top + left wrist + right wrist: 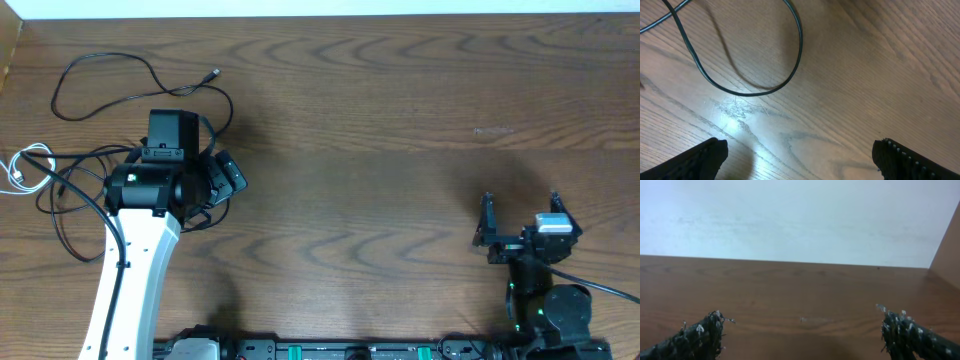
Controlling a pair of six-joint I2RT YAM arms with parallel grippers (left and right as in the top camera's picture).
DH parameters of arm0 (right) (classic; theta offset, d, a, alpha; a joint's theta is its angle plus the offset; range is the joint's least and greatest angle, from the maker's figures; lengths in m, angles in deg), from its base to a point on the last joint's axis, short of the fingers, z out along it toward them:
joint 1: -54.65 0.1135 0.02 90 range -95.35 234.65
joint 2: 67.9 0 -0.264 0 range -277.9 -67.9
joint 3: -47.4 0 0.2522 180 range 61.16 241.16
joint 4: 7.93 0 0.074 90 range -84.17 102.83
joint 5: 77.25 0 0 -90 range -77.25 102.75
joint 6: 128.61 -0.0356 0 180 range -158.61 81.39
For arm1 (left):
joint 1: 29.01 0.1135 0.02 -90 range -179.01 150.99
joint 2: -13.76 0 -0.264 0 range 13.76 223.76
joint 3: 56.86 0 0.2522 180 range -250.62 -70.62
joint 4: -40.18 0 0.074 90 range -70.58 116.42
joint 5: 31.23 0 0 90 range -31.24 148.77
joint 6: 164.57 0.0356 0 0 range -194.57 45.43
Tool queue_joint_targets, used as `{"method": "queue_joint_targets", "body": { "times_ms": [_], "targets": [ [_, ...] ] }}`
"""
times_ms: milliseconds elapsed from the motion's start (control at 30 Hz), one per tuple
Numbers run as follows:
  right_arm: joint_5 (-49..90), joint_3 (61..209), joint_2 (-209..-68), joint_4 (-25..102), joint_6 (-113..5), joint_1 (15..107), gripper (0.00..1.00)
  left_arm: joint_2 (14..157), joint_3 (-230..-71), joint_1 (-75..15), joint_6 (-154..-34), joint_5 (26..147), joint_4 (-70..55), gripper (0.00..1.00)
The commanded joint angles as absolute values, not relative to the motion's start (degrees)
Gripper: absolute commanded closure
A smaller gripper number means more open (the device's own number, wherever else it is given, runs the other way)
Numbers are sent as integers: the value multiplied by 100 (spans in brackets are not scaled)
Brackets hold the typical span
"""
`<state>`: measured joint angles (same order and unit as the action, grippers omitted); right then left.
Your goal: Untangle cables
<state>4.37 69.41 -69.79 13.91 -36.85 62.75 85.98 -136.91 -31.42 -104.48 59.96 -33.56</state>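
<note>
The cables lie at the table's left end. One black cable loops along the back and ends in a small plug. A second black cable sprawls in loops under and left of my left arm. A short white cable sits at the far left edge, touching the black loops. My left gripper hovers open just right of the tangle. In the left wrist view my left gripper holds nothing, and a black cable loop lies ahead of it. My right gripper stands open far to the right, and the right wrist view shows this right gripper empty.
The wooden table stretches bare between the two arms. A pale wall rises behind its far edge. The arm bases and their thick black wires sit along the front edge.
</note>
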Motion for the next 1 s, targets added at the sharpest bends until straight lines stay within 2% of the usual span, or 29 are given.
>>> {"method": "queue_joint_targets", "body": {
  "times_ms": [0, 333, 967],
  "targets": [
    [404, 6681, -6817, 1327, -3755, 6251, 1, 8635, -13719, -3160, -10374, 5943, -3376, 2],
    [323, 6145, -6820, 923, -3922, 6251, 1, 8635, -13719, -3160, -10374, 5943, -3376, 2],
    [380, 6148, -6820, 952, -3873, 6100, 1, 8635, -13719, -3160, -10374, 5943, -3376, 2]
  ]
}}
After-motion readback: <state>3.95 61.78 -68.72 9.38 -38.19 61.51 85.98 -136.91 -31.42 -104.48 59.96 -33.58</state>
